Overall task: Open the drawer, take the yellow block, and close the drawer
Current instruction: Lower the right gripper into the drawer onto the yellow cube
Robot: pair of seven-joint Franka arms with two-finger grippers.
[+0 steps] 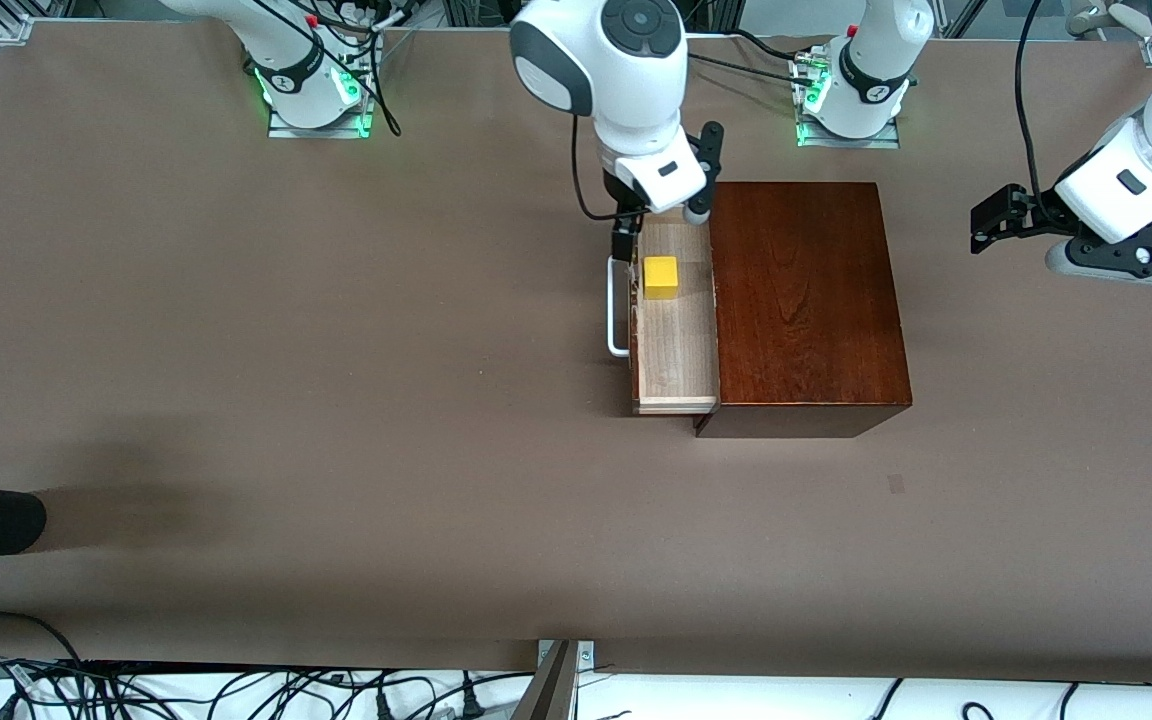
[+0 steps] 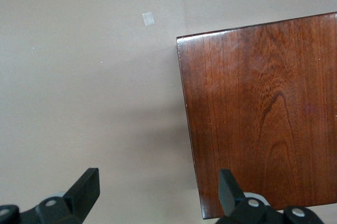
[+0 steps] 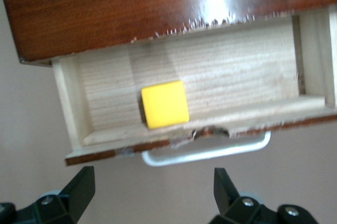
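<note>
Nearest the camera on the brown counter point(image 1: 336, 400) sits the dark wooden box point(image 1: 801, 300), its drawer point(image 1: 676, 340) pulled out toward the right arm's end with the white handle point(image 1: 617, 310) on its front. Over that drawer's far end hangs the right claw point(image 1: 658, 222), fingers spread wide and empty, while the left claw point(image 1: 986, 222) waits with fingers apart above the counter at the left arm's end. Inside the drawer rests the yellow block point(image 1: 661, 277), just beside the front panel.

No readable text or labels.
</note>
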